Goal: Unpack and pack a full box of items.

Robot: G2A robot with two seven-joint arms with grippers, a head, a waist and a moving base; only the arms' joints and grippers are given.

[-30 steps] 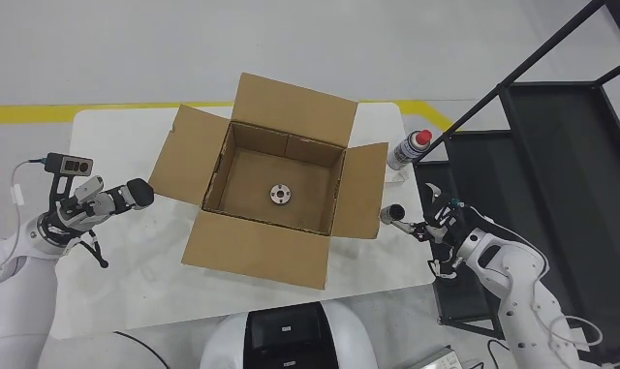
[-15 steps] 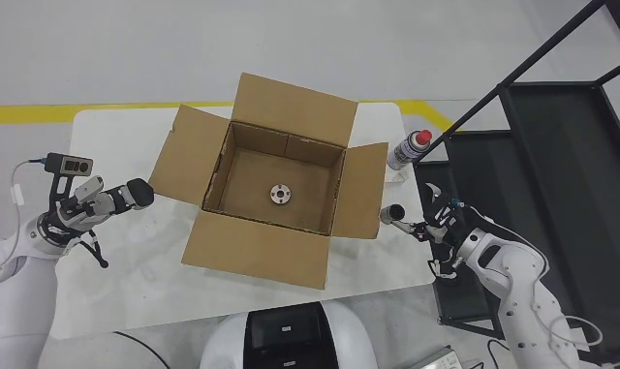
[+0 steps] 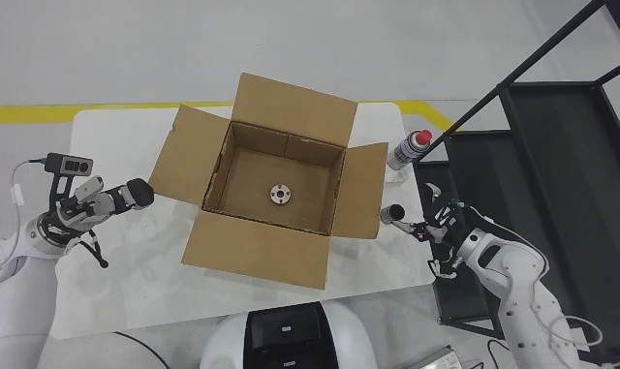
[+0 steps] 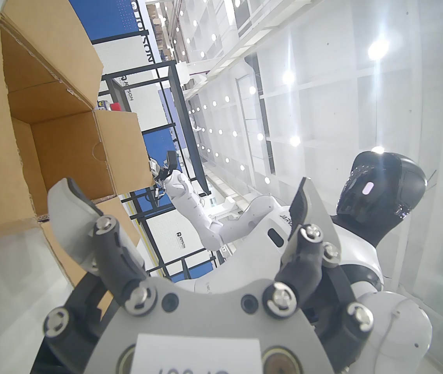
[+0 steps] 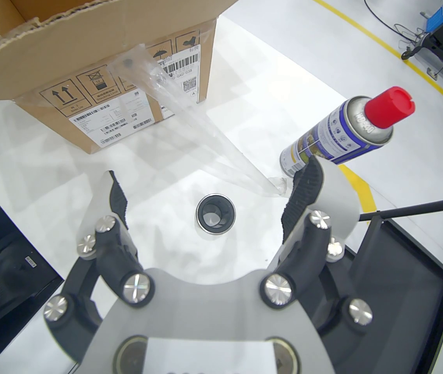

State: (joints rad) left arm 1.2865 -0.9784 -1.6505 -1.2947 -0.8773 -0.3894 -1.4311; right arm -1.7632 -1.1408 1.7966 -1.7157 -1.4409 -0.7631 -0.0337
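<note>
The table [image 3: 116, 137] carries an open box [image 3: 257, 251] at its middle, flaps splayed outward. In the top view the left gripper [image 3: 136, 193] hangs at the box's 9 o'clock, just off the left flap, with its jaws spread wide and nothing between them [image 4: 184, 188]. The right gripper [image 3: 431, 231] sits at the box's 4 o'clock, equally wide and empty [image 5: 211, 175], poised over a short black tube [image 5: 214, 217] that stands on end on the table. A red-capped can [image 3: 407, 150] stands upright at the box's 2 o'clock, just beyond the tube. A small disc [image 3: 280, 192] lies alone in the centre of the box floor, so the packing looks just begun. The risks gather on the right. A clear strip [image 5: 190, 118] trails from the box flap down to the table beside one right finger [image 5: 303, 188] — a closing or lifting jaw could snag it and drag the box. That finger is also close to the can, which is tall and could tip if nudged. The tube is round and smooth, so an off-centre pinch might squirt it away or topple it.
</note>
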